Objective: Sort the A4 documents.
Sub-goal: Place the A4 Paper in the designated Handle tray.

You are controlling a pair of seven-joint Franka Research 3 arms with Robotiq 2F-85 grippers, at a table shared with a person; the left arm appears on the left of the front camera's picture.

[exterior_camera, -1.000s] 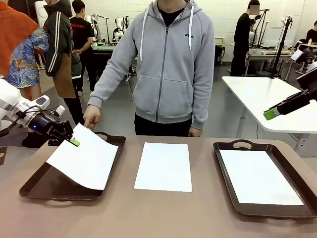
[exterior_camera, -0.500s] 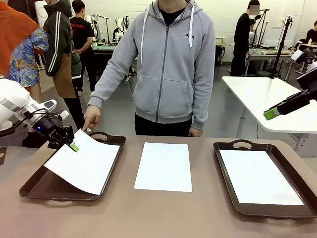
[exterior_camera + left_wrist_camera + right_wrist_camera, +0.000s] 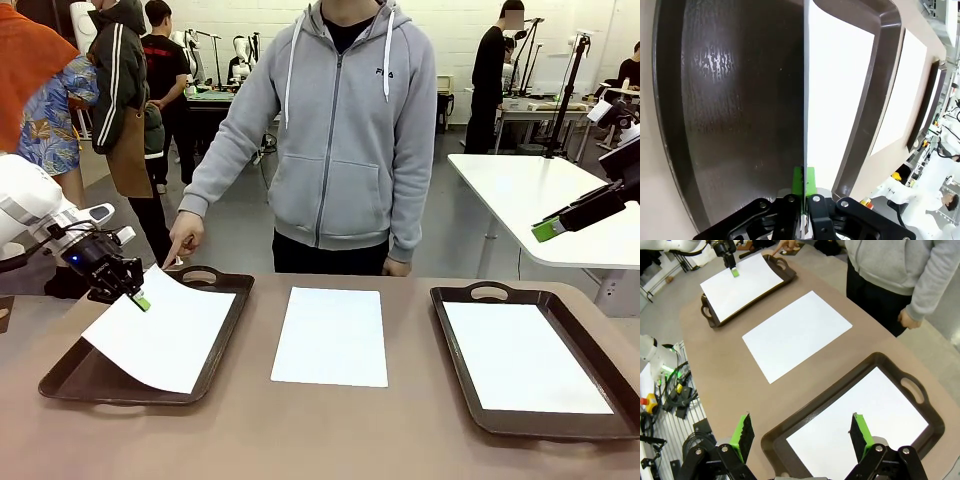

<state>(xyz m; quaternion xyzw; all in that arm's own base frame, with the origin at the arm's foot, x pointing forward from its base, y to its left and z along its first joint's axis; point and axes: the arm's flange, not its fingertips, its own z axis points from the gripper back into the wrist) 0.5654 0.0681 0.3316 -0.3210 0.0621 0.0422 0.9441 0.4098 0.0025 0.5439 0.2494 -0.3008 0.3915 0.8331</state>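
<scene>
Front view: left gripper (image 3: 141, 300) clamped on the side edge of one A4 sheet (image 3: 160, 338), which tilts over the left tray (image 3: 60, 378), left of the middle sheet (image 3: 331, 336); right gripper (image 3: 545, 230) raised far right of the middle sheet. Left wrist view: green pads (image 3: 798, 181) pinch the sheet's edge. Right wrist view: right gripper spread wide and empty, above the right tray (image 3: 920, 390) and its sheet (image 3: 840, 432), right of the middle sheet.

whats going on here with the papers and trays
The left gripper is shut on the edge of one white sheet, holding it tilted over the left tray. The person's hand points down at that tray's far end. A second sheet lies flat on the table between the trays, and a third sheet lies in the right tray. The right gripper hangs open off to the right, holding nothing.
</scene>
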